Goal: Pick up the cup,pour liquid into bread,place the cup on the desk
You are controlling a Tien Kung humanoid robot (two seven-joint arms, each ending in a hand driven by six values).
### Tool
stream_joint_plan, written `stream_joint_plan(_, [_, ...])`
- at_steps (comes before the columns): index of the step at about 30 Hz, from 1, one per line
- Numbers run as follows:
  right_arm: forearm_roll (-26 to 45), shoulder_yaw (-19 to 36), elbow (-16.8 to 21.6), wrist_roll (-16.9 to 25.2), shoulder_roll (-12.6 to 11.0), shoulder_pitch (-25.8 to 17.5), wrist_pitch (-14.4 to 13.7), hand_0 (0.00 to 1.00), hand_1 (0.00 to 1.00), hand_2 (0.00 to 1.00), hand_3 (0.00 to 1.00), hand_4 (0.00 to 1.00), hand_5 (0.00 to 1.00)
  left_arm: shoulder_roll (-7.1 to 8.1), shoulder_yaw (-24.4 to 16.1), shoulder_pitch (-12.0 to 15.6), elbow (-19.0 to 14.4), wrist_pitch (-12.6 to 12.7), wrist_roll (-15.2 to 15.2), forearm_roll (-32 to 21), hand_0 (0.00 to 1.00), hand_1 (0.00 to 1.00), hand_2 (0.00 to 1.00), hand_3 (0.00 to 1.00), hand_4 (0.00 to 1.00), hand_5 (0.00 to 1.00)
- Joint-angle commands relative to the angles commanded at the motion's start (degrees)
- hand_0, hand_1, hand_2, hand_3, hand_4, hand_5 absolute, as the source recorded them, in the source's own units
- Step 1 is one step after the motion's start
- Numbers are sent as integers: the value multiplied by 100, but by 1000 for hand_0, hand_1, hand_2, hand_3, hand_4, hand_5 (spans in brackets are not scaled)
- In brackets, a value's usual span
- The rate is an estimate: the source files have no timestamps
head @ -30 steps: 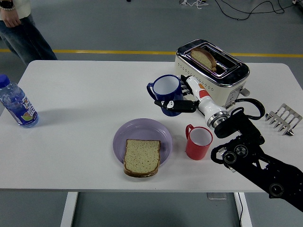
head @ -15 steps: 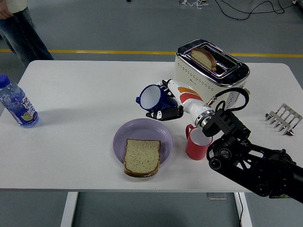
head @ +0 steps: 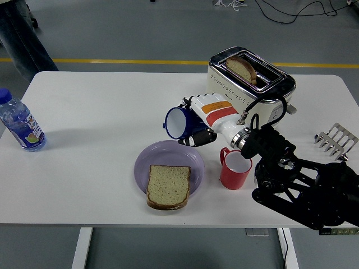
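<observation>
My right hand (head: 197, 124) is shut on the blue cup (head: 176, 122) and holds it in the air, tipped onto its side with the white-lined mouth facing left and down. The cup hangs just above the far right rim of the purple plate (head: 147, 158). A slice of brown bread (head: 168, 186) lies on the near part of that plate, below and left of the cup. No liquid shows between cup and bread. My left arm is out of sight.
A red cup (head: 234, 168) stands upright right of the plate, beside my forearm. A toaster (head: 251, 81) with toast stands behind my hand. A metal toast rack (head: 336, 140) is far right, a water bottle (head: 19, 124) far left. A person's legs (head: 19, 33) show top left.
My right hand rolled the blue cup from upright onto its side. The person at top left shifted.
</observation>
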Motion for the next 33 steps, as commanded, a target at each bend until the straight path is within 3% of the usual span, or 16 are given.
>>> stream_joint_plan(7, [-478, -155, -87, 116, -21, 87, -54, 299, 337, 496, 553, 705, 63, -6, 0, 7, 1, 4, -4, -5, 666, 733, 737, 630, 396, 998])
stream_joint_plan(10, [-895, -333, -180, 284, -68, 198, -295, 340, 347, 497, 554, 698, 65, -10, 14, 16, -1, 7, -7, -15, 666, 733, 736, 630, 396, 998])
stream_joint_plan(13, [-1047, -436, -212, 331, -98, 271, -389, 340, 347, 497, 554, 698, 65, -12, 24, 23, -2, 8, -10, -19, 666, 733, 736, 630, 396, 998])
stream_joint_plan(14, [-1113, -502, -228, 327, -113, 321, -407, 404, 358, 513, 557, 680, 56, -15, 31, 28, -1, 10, -9, -26, 667, 734, 736, 630, 397, 998])
stream_joint_plan(16, [-1218, -624, -252, 311, -134, 397, -425, 404, 358, 513, 557, 680, 56, -18, 42, 36, 0, 11, -9, -35, 667, 734, 736, 630, 397, 998])
stream_joint_plan(23, [-1596, -1046, -321, 127, -148, 624, -364, 426, 370, 521, 560, 676, 44, -21, 76, 62, -1, 10, -11, -44, 668, 733, 737, 631, 396, 998])
stream_joint_plan(33, [-2033, -1185, -320, -243, -113, 749, -175, 473, 407, 547, 568, 645, 2, -21, 71, 72, -3, 18, -10, -39, 668, 734, 736, 629, 395, 998])
